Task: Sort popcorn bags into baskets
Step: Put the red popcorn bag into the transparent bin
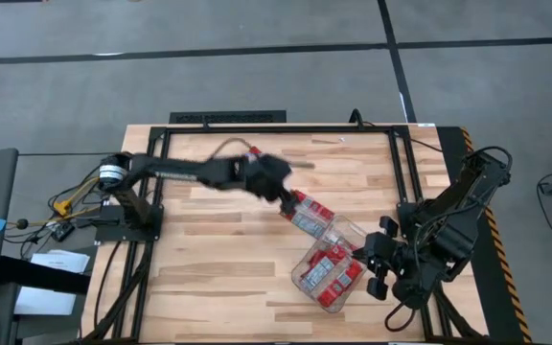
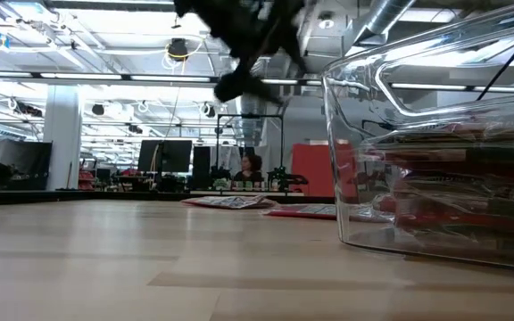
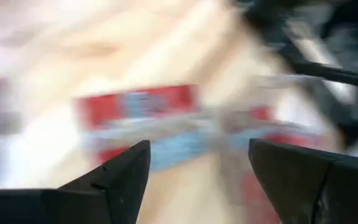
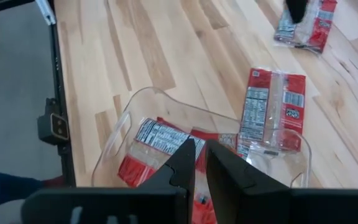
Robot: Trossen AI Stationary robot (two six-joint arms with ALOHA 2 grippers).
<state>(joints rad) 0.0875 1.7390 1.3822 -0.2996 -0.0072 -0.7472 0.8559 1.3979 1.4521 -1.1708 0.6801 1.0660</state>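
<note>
The clear tub (image 1: 353, 230) stands right of the table's middle toward the near edge, with several red popcorn packets (image 1: 329, 273) lying flat in it. They also show in the right wrist view (image 4: 160, 140). Two more packets lie flat on the wood just beyond the tub, one beside its far rim (image 4: 272, 106) and one farther off (image 4: 309, 25). My left gripper (image 1: 286, 196) hangs open above the packet beside the tub's far rim, well clear of the table in the low view (image 2: 244, 80). My right gripper (image 4: 199, 165) is nearly shut, above the tub's right side (image 1: 372, 264).
Black frame rails (image 1: 276, 127) run along the table's far edge and sides. Cables and gear (image 1: 75, 206) sit by the left arm's base. Bare wood (image 1: 218, 268) stretches left of the tub. In the low view the tub's wall (image 2: 355, 178) stands close, with a person (image 2: 250, 165) far behind.
</note>
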